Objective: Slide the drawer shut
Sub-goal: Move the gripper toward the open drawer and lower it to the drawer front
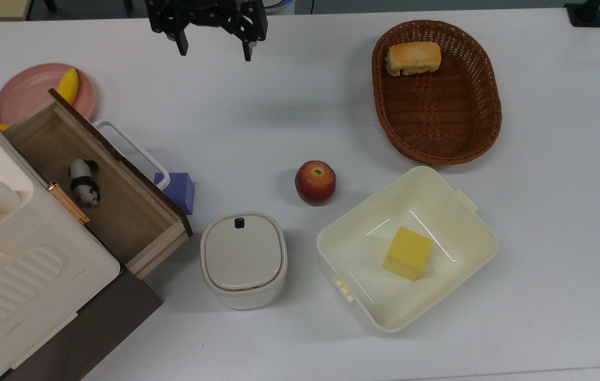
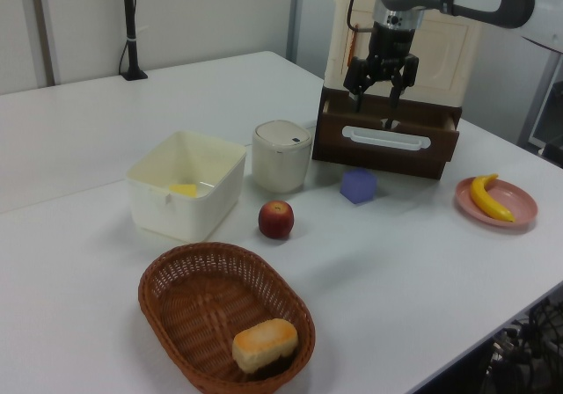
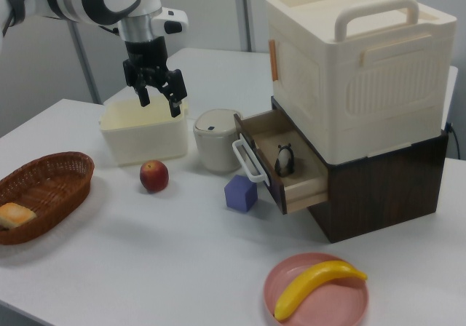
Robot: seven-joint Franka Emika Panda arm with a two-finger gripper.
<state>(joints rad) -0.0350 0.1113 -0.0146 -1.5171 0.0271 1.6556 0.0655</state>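
The drawer [image 1: 130,211] stands pulled out of a dark brown cabinet at the top view's left. It is a light-wood box with a dark front panel [image 2: 334,139] and a white loop handle [image 1: 130,145]. A small panda figure [image 1: 83,182] lies inside it. In the right view the drawer [image 3: 302,191] juts out toward the right view's left, handle [image 3: 246,158] first. My gripper [image 1: 214,53] hangs open and holds nothing, well above the table at the top view's upper edge, apart from the drawer. It hovers high over the table in the right view [image 3: 160,105].
A purple block [image 1: 179,190] sits right by the drawer's handle. A grey lidded pot [image 1: 243,259], an apple [image 1: 315,182] and a cream tub [image 1: 326,248] holding a yellow block lie nearby. A basket [image 1: 437,127] with bread, a pink plate [image 1: 25,95] with a banana.
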